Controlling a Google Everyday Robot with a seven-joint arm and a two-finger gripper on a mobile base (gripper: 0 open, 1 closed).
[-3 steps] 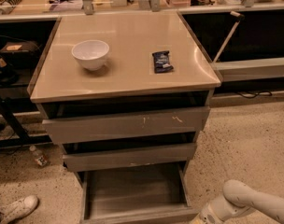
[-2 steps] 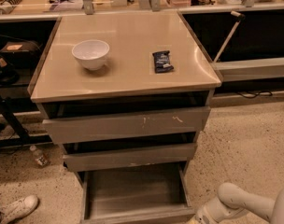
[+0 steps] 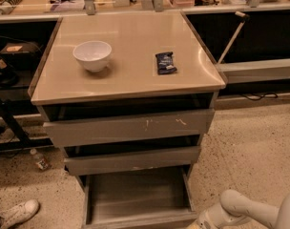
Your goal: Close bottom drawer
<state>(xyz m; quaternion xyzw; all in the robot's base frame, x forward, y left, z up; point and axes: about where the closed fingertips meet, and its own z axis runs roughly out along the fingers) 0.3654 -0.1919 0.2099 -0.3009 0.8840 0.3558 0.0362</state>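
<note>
The hand point(image 3: 200, 222), its openness impossible to tell, sits low at the front right corner of the pulled-out bottom drawer point(image 3: 135, 195), apparently poised to push it in.

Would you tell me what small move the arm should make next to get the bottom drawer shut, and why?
Probably slide the gripper, low at the picture's bottom edge beside the right front corner of the bottom drawer, across to the drawer's front and push inward. The drawer stands pulled far out, its tray fully exposed.
</note>
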